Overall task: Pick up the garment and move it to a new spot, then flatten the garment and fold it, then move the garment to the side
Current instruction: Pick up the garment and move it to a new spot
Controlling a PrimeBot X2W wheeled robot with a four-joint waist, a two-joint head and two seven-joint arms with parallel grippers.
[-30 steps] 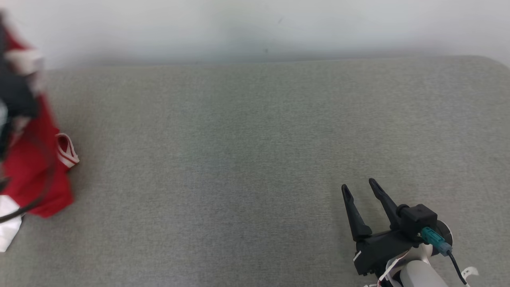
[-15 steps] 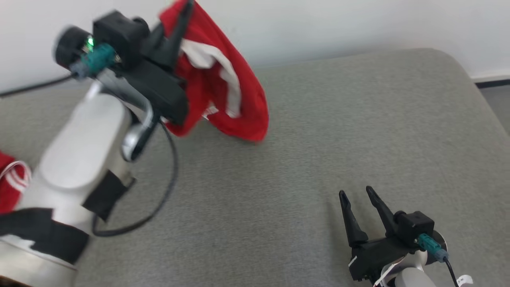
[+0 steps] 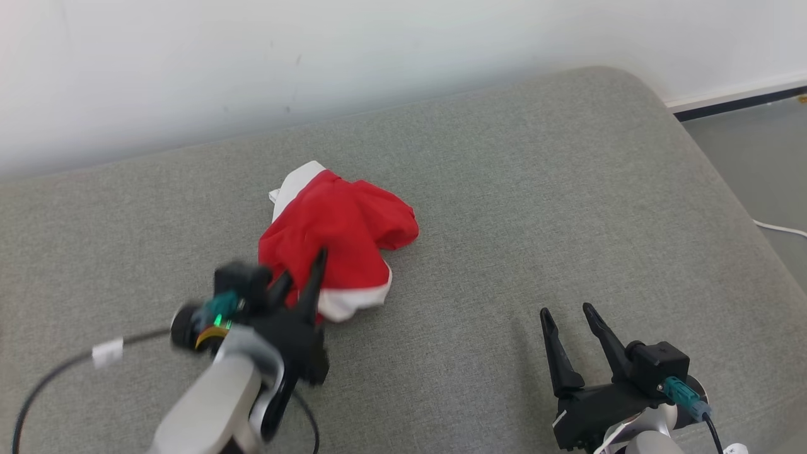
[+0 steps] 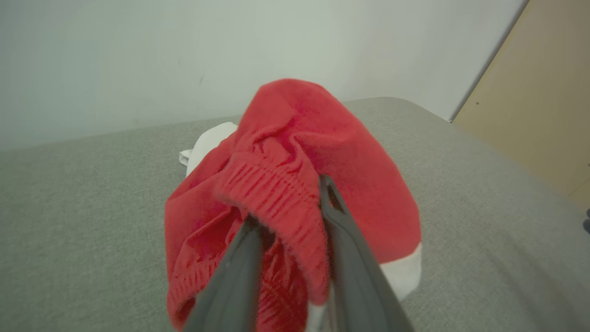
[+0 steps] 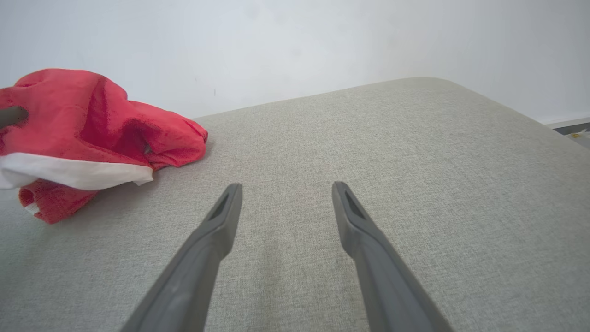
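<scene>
Half a second back the garment (image 3: 340, 239) hung in the air from your left gripper (image 3: 302, 266), up against the wall (image 3: 378, 50). Now it lies in a crumpled red heap near the middle of the grey cushion (image 3: 536, 189), and the arm has come down with it; the head camera has also swung. The white hem (image 3: 353, 301) is at the near edge, and the left wrist view shows the elastic waistband (image 4: 272, 184) bunched between the two fingers. Those jaws stand narrow with cloth in the gap. They have begun to let go.

I judge the move to a new spot to be ending, with flattening next. That calls for a clean release, so draw the left fingers back without dragging the waistband. Your right gripper (image 3: 567, 309) rests wide and empty, well to the garment's right; bring it in to take a second edge and spread the heap.
</scene>
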